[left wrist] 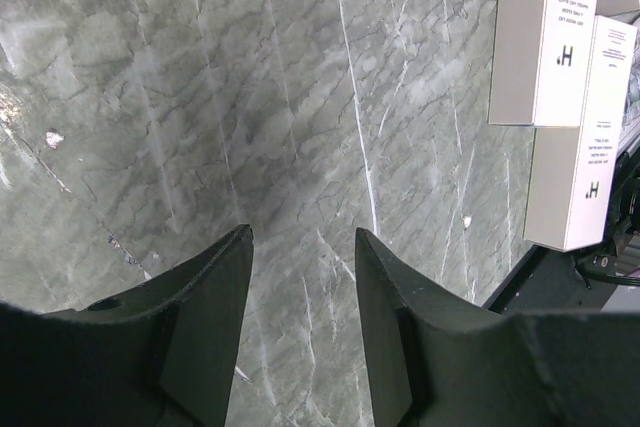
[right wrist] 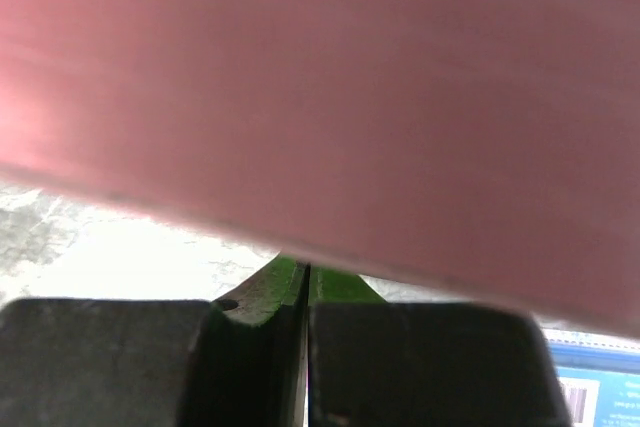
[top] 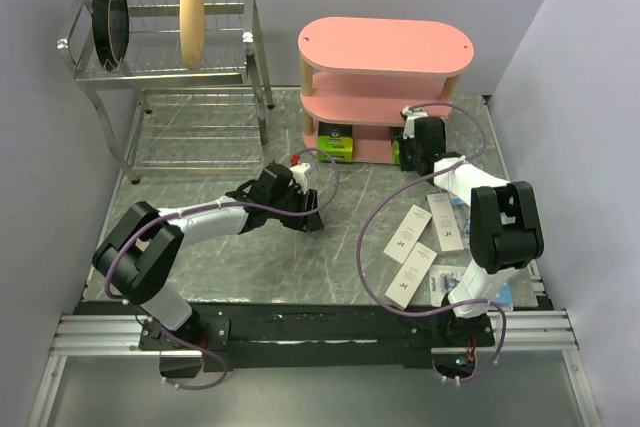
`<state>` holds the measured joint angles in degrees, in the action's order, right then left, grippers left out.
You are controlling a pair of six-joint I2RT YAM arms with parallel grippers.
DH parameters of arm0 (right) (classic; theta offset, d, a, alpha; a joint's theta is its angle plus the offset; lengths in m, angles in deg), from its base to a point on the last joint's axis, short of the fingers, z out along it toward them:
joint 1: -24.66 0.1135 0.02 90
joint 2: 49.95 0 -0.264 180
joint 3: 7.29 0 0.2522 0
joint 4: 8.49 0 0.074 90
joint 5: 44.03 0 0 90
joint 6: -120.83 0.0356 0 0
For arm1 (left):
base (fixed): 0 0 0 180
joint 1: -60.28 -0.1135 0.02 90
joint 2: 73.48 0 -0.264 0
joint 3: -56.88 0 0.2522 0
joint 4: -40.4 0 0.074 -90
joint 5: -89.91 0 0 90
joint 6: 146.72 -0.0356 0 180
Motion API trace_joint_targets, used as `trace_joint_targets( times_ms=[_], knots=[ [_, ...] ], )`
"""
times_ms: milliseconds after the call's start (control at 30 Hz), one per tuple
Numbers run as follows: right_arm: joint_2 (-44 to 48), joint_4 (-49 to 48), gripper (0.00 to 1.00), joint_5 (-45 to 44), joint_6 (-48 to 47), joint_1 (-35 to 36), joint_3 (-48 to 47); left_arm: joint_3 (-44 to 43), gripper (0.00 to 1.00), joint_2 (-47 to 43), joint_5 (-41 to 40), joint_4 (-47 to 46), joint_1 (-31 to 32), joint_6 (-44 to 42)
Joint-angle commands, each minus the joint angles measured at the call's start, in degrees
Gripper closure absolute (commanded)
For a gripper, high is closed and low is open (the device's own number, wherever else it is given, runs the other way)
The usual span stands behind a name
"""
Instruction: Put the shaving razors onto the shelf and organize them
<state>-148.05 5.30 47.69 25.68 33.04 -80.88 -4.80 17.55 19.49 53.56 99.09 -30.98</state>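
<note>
Pink shelf (top: 385,47) sits at the far side of the grey marble table (top: 230,257), right of centre. One black-and-lime box (top: 336,142) is already on the bottom tier, at its left end.

Right gripper (top: 405,147) is at the right end of the bottom tier. In its wrist cam the pink board (right wrist: 320,97) fills the top and the gripper (right wrist: 305,297) has its jaws pressed nearly together, with only a thin slit between them. The second lime box (top: 397,153) is right at the tips, and a green sliver (right wrist: 335,285) pokes out past them. Can't tell whether it is pinched or only touched.

Left gripper (top: 312,212) is over bare marble mid-table. Its wrist cam shows the gripper (left wrist: 302,237) with jaws spread and nothing between them.

Still on the table, right side:
- Three slim white boxes lie flat, two side by side (top: 408,230) (top: 446,222) and one nearer the bases (top: 411,275).
- The left wrist cam catches two of them, overlapping at its right edge (left wrist: 545,37) (left wrist: 585,137).
- A blue-card blister pack (top: 446,284) lies beside the right arm's base, partly hidden. A blue corner (right wrist: 600,387) also shows in the right wrist cam.

Chrome dish rack (top: 170,67) stands far left, holding black pans (top: 110,12) and a tan bowl (top: 191,4) on edge.
</note>
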Motion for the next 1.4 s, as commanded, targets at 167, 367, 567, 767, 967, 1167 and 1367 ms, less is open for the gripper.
trace_joint_targets(
  times_ms=[167,367,567,767,967,1167,1367],
  knots=[
    [-2.0,-1.1,1.00,-5.5,-0.5,1.4,-2.7,-1.3,0.49,-0.1,-0.1,-1.2,-0.1,-0.2],
    [2.3,-2.9,1.00,-6.9,-0.9,2.3,0.0,-0.9,0.49,-1.6,-0.6,-1.1,-0.1,-0.8],
    [13.8,6.1,0.80,-3.9,-2.4,2.3,0.0,-3.0,0.41,-3.3,0.6,-0.1,-0.1,-2.4],
    [23.8,24.7,0.48,-2.6,2.1,2.3,3.9,-4.1,0.24,-5.4,1.0,0.3,3.5,-7.6],
    [38.4,32.0,0.16,-5.3,4.4,0.9,12.0,-16.5,0.18,1.1,-4.5,8.8,12.8,-15.7],
    [40.4,38.5,0.14,-4.7,6.4,-6.7,5.5,-30.8,0.17,11.8,-15.3,11.3,17.5,-13.1],
    [43.9,41.0,0.14,2.2,15.0,-19.9,3.9,-37.2,0.18,18.9,-17.5,13.9,20.5,-8.6]
  ],
)
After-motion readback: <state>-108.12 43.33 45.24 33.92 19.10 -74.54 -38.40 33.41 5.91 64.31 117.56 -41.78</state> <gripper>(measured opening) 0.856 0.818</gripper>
